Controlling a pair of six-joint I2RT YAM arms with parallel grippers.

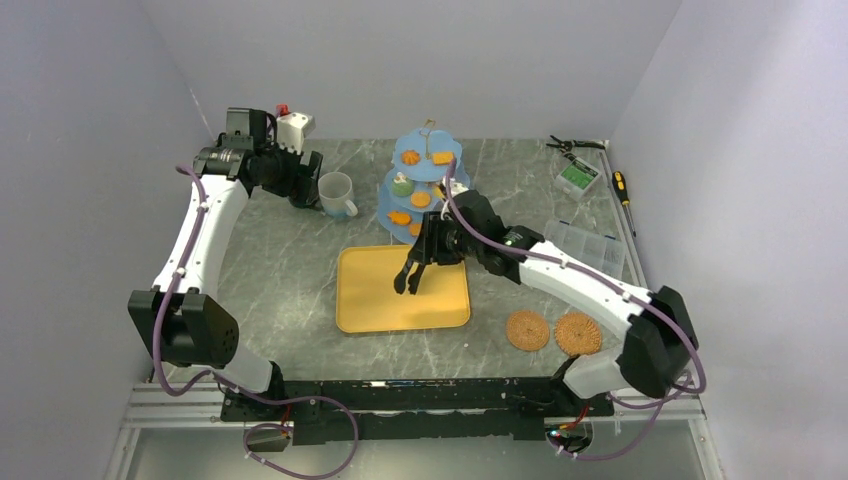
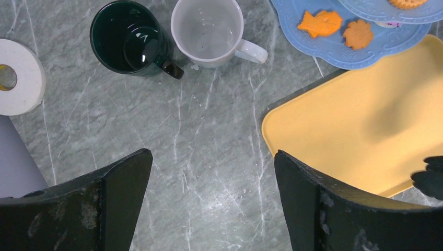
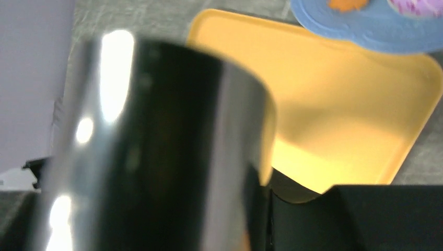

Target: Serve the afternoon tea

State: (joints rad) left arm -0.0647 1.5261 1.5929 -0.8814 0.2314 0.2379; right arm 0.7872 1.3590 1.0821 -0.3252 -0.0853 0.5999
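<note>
Two mugs stand just beside each other at the far left of the tabletop (image 1: 290, 290), yet only the white mug (image 1: 337, 193) shows from above. The dark green mug (image 2: 130, 39) is hidden there behind the left gripper (image 2: 211, 157) and appears only in the left wrist view. That gripper's jaws are spread wide, with nothing between them.

The right gripper (image 1: 428, 245) hangs over the yellow tray (image 1: 440, 300), its jaws pinching the black tongs (image 1: 408, 278). In the right wrist view the tongs are a glossy dark blur filling the left half.

The light-blue three-tier stand (image 1: 386, 213) sits just beyond the tray, and the right arm covers part of its near right side. Orange biscuits (image 2: 319, 23) lie on its tiers and a cupcake (image 1: 401, 185) sits on the middle one. Something purple on the stand is cut off at the top edge of the right wrist view.

The tabletop is grey-green with pale marble veining, closed in by plain pale grey walls. Two woven coasters (image 1: 552, 332) lie near the right arm, a clear compartment box (image 1: 595, 245) lies beyond them, and small tools sit in the far right corner. A white tape roll (image 2: 13, 78) is cut off at the left wrist view's edge.
</note>
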